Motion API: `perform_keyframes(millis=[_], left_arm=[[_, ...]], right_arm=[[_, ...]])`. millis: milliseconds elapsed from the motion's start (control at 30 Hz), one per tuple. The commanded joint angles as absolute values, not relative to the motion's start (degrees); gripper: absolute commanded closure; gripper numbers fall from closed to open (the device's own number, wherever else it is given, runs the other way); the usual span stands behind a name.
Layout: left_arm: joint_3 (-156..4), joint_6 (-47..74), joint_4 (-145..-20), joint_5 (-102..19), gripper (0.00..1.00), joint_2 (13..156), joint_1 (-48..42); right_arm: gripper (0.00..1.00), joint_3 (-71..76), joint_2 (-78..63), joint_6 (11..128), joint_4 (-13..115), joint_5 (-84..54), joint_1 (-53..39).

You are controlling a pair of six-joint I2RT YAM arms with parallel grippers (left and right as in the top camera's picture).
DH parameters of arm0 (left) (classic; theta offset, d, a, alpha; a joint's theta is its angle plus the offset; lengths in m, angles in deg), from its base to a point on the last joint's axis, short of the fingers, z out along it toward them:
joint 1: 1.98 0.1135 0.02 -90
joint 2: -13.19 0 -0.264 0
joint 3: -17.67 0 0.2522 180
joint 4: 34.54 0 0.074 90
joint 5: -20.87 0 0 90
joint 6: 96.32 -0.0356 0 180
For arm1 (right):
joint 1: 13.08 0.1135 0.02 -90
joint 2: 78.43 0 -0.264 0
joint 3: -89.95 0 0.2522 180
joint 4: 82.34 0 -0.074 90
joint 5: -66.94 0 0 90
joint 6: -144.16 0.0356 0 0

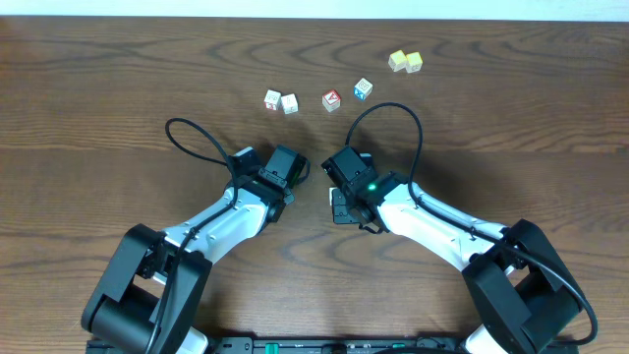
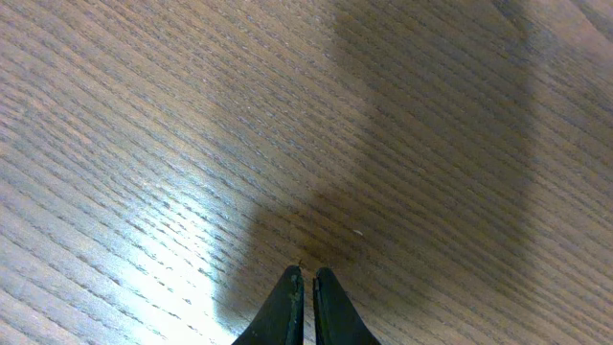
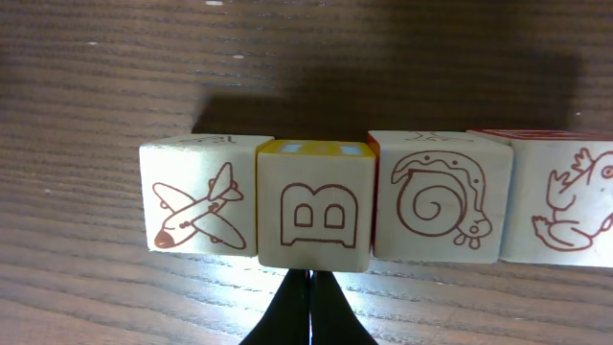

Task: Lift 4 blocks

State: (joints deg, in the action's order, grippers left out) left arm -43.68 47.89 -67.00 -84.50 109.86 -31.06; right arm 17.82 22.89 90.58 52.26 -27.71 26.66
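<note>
Four white blocks stand side by side in a row in the right wrist view, each with a red-brown line drawing: an airplane [image 3: 199, 196], a letter B [image 3: 314, 206], a snail [image 3: 441, 196] and a frog [image 3: 570, 201]. The B block sits slightly nearer than the others. My right gripper [image 3: 309, 275] is shut and empty, its tips right at the lower edge of the B block. My left gripper [image 2: 306, 271] is shut over bare wood, with no block in its view. From overhead, both grippers [image 1: 280, 172] [image 1: 346, 169] face each other mid-table, and the row is hidden there.
Loose cubes lie farther back on the wooden table [image 1: 118, 88]: two white ones with pink-red edges [image 1: 281, 101], a red-faced one [image 1: 331, 100], a blue-sided one [image 1: 364, 88] and two pale yellow ones [image 1: 405, 62]. Black cables loop above each wrist.
</note>
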Motion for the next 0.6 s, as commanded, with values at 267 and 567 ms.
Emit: perform_keyframes(millis=[267, 567], left_arm=[[-43.2, 48.27, -67.29, -85.7, 0.93, 109.09, -30.86], [-43.2, 48.27, -67.29, -85.7, 0.92, 109.09, -30.86]], right_arm=[[0.99, 17.86, 23.18, 90.3, 52.7, -29.28, 27.14], [0.99, 17.86, 23.18, 90.3, 52.89, -29.28, 27.14]])
